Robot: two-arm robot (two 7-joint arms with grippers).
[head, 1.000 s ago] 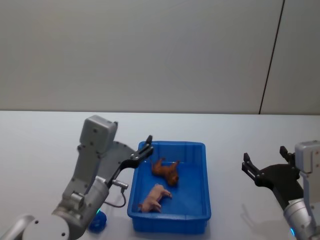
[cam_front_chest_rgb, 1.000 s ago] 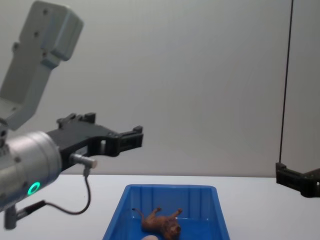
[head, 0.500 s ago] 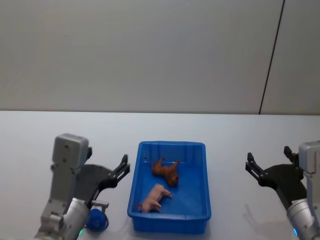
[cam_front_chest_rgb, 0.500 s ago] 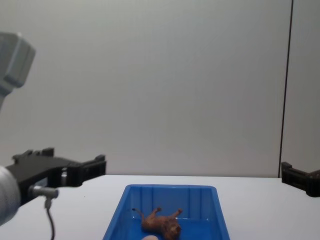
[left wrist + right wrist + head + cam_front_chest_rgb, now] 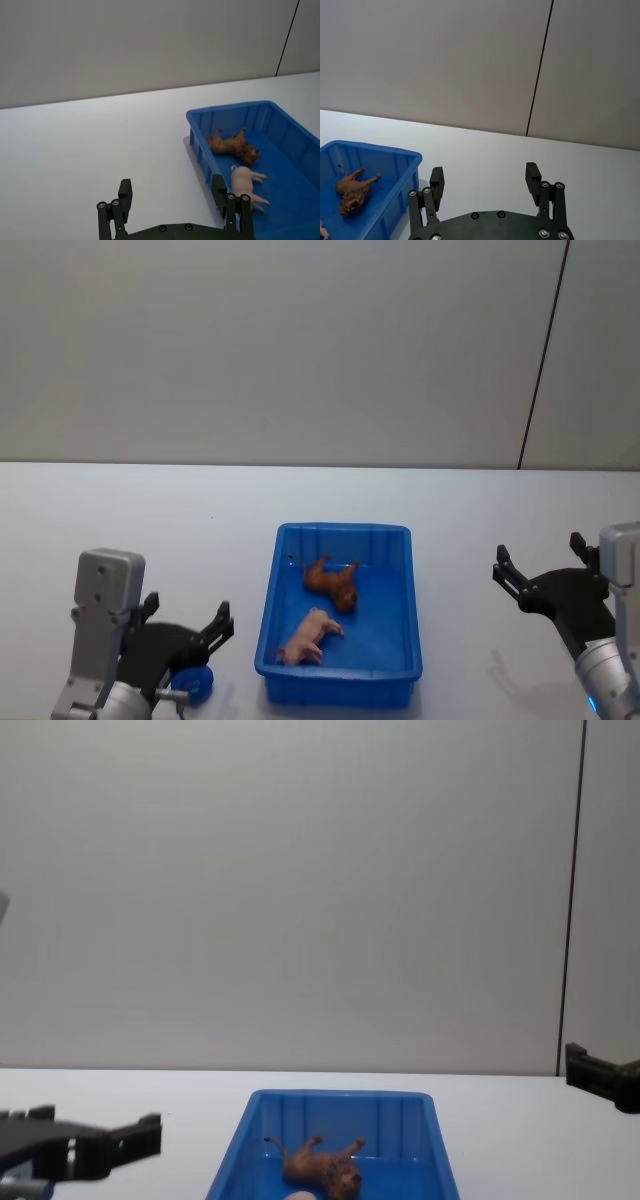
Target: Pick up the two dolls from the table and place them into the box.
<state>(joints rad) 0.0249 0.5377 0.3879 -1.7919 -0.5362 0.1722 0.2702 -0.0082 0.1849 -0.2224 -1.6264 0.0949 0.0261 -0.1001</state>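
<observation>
Both dolls, brown [image 5: 333, 583] and pink [image 5: 309, 634], lie in the box [image 5: 400, 660] at lower centre. My left gripper [image 5: 186, 624], lower left, and right gripper [image 5: 538, 562], lower right, hang wide and empty.

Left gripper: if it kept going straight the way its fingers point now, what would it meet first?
Probably the tabletop: the open left gripper points across bare table toward the far wall, with the box off to one side. Depth is uncertain.

The plain white tabletop [image 5: 450, 510] carries the bright blue box [image 5: 392, 676] near its front edge at mid-width, with a small blue object [image 5: 192, 682] just beside its left side.
</observation>
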